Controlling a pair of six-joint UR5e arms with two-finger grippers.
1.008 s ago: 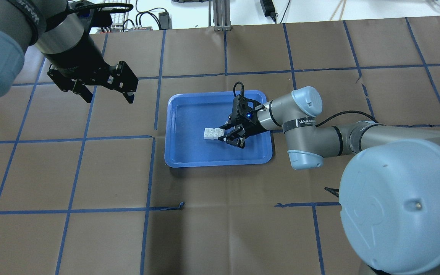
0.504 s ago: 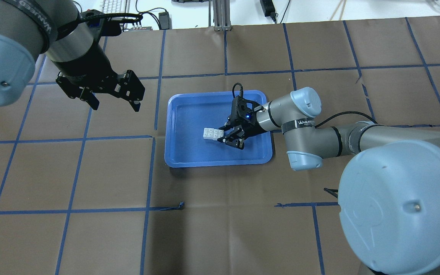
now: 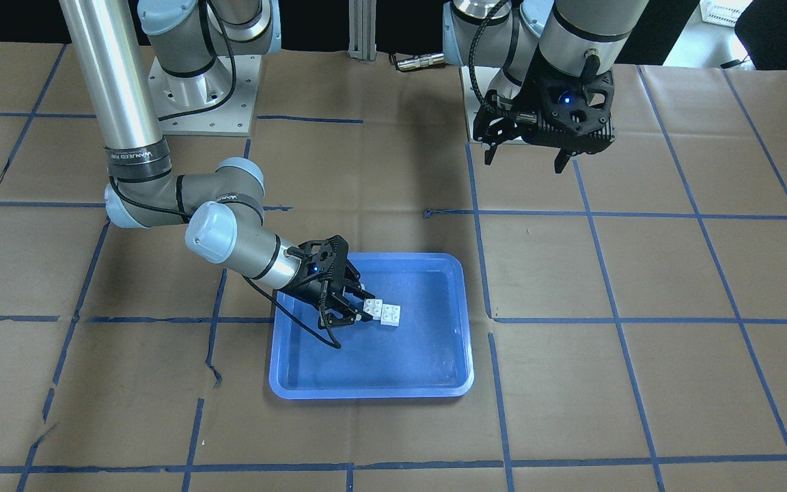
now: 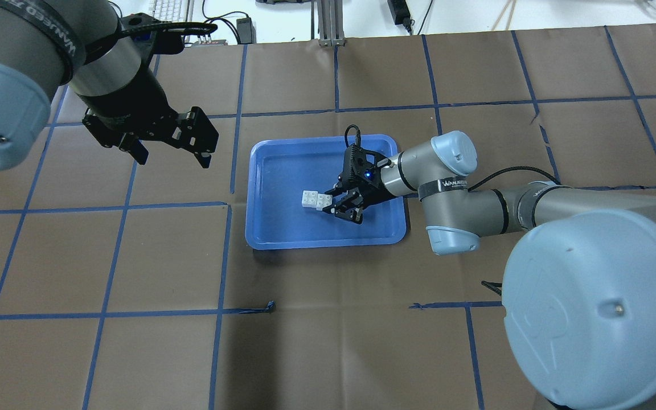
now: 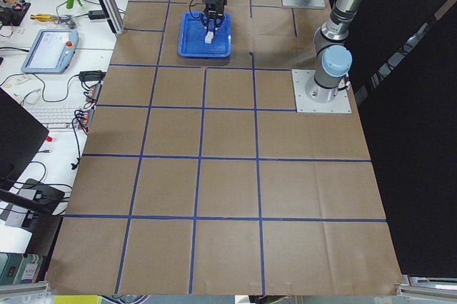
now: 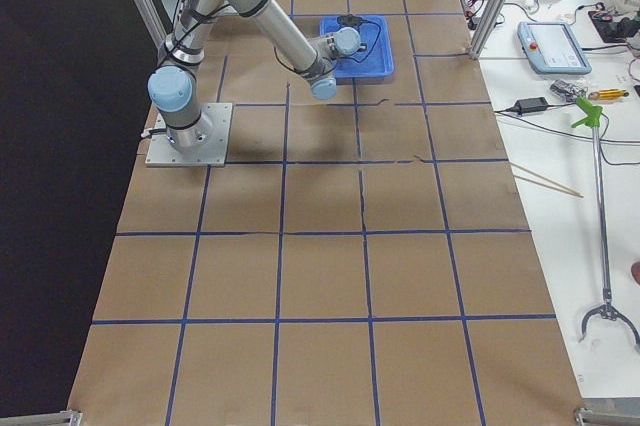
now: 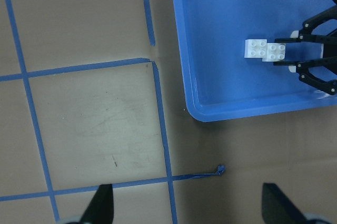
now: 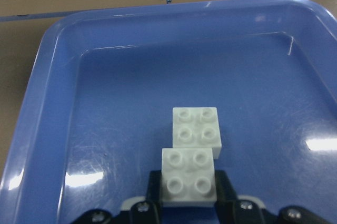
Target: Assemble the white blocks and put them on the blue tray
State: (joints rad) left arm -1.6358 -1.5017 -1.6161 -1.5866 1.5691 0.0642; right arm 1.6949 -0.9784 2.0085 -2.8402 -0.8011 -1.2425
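Two white blocks [image 4: 316, 199] lie side by side, touching and slightly offset, on the floor of the blue tray [image 4: 282, 171]. My right gripper [image 4: 331, 204] lies low in the tray, shut on the nearer block [image 8: 188, 174]. The farther block [image 8: 196, 129] sits against the nearer one, outside the fingers. I cannot tell whether the two are locked together. The blocks [image 3: 384, 311] and tray [image 3: 393, 362] also show in the front view with the right gripper [image 3: 365, 307]. My left gripper [image 4: 172, 159] is open and empty, high above the table left of the tray.
The table is covered in brown paper with a blue tape grid [image 4: 225, 256]. A loose curl of tape [image 4: 271, 306] lies in front of the tray. The robot bases [image 3: 202, 89] stand at the table's front edge. Cables and a keyboard lie beyond the back edge.
My right gripper has shifted slightly left in the tray, with the blocks moving along with it. My left gripper has drifted a little to the right, still open.
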